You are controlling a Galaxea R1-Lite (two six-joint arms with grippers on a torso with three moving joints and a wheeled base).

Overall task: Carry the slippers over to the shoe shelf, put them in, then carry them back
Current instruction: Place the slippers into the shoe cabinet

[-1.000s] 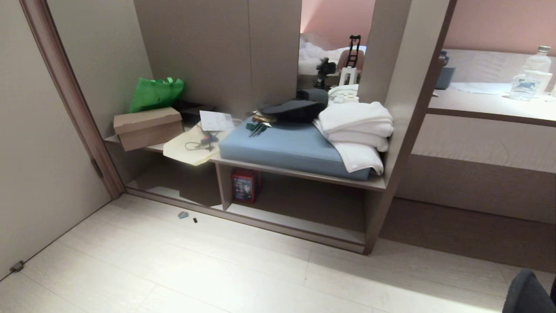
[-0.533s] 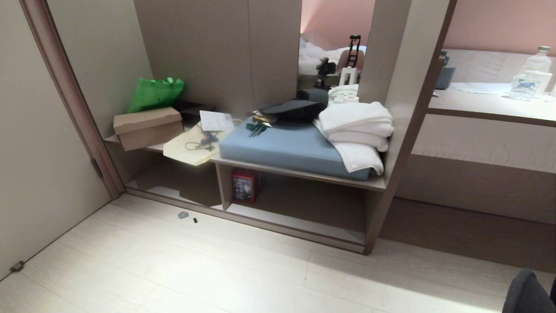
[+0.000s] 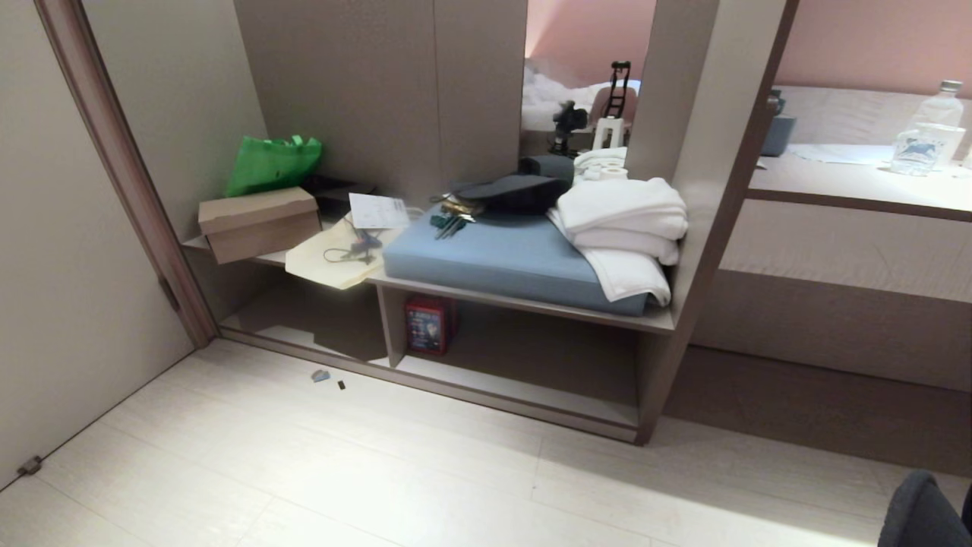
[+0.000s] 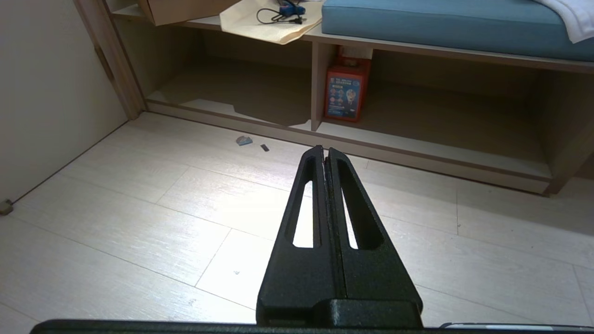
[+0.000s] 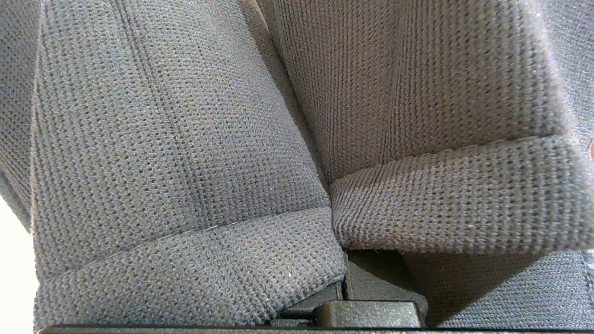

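Presently the right gripper [image 5: 343, 278], jaws clamped on the slippers [image 5: 185, 153], is needing a low, level approach into the shoe shelf [image 3: 531, 357]; left gripper [image 4: 325, 155] jaws clenched, empty.

The slippers [image 5: 185, 139] are dark grey with a fine knitted weave. The shoe shelf [image 3: 531, 365] is grey-beige. The cushion [image 3: 501, 258] is pale blue, the towels [image 3: 623, 228] white, the bag [image 3: 273, 163] bright green, the box [image 3: 258, 220] brown, the carton [image 4: 345, 90] red. The floor [image 3: 342, 471] is pale, wood-grained.
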